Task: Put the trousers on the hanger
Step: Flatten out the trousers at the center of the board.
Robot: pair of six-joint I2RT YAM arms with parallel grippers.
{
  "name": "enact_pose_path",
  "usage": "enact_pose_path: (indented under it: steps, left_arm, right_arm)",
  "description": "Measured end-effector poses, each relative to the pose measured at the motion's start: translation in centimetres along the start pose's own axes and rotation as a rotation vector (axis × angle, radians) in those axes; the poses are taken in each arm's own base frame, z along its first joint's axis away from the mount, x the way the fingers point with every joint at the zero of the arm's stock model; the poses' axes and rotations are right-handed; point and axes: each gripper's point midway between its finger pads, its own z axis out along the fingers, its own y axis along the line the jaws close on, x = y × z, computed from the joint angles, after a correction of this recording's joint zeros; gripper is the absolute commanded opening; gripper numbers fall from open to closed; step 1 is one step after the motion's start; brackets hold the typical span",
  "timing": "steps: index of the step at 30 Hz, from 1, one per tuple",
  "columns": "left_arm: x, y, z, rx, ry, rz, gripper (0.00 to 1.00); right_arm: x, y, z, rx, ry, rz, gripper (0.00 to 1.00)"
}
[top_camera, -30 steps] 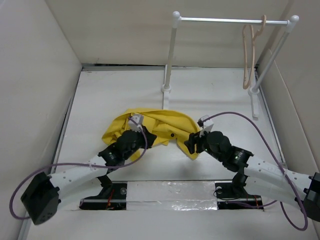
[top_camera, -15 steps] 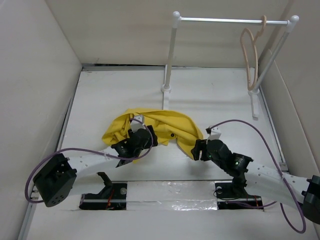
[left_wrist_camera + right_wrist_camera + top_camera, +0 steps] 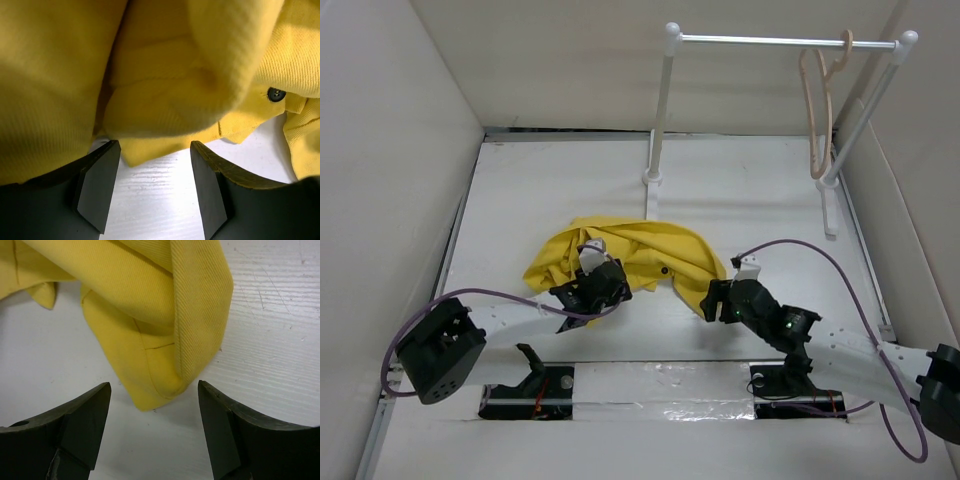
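Currently left gripper [image 3: 155, 150] and right gripper [image 3: 154, 390] both gape empty at trousers [image 3: 640, 250] edge; advance each until fabric sits deep between jaws, then close.

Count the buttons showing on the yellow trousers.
1. A dark button sits on the trousers near their edge, at the right of the left wrist view. Folds may hide others.
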Motion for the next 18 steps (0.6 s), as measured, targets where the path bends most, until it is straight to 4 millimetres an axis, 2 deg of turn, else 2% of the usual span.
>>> enact_pose_path:
  steps: [4,7,9,10,11,13,14,16,17,18]
  left_arm:
    - [0.3,0.7,-0.5,-0.023,-0.002,-0.025,0.59]
    - [0.4,1.1,-0.5,-0.039,-0.002,-0.03,0.59]
    - [0.4,1.2,-0.3,-0.046,-0.008,-0.031,0.58]
    - [0.3,1.1,-0.2,-0.048,-0.011,-0.031,0.58]
    - [0.2,1.0,0.0,-0.05,-0.014,-0.031,0.54]
    - [0.1,0.7,0.4,-0.05,-0.023,-0.034,0.48]
    - [0.0,0.6,0.6,-0.05,-0.029,-0.033,0.36]
    - [0.1,0.7,0.8,-0.055,-0.029,-0.028,0.16]
    - [0.2,0.8,0.8,-0.059,-0.027,-0.021,0.0]
    - [0.2,0.8,0.9,-0.058,-0.027,-0.021,0.0]
  right_arm:
    - [-0.4,0.3,-0.2,-0.022,-0.028,0.025,0.72]
    - [0.2,0.0,0.2,-0.009,-0.013,0.018,0.64]
    - [0.6,-0.3,0.6,0.008,0.001,0.008,0.53]
    - [0.7,-0.4,0.7,0.016,0.007,0.003,0.53]
    - [0.9,-0.6,0.9,0.028,0.014,-0.002,0.45]
    - [1.1,-0.9,1.2,0.046,0.021,-0.018,0.39]
    - [1.0,-0.9,1.4,0.05,0.018,-0.024,0.29]
    - [0.5,-1.0,1.6,0.056,0.004,-0.033,0.2]
    - [0.2,-1.0,1.8,0.06,-0.004,-0.036,0.12]
    - [-0.3,-1.1,1.9,0.066,-0.014,-0.037,0.09]
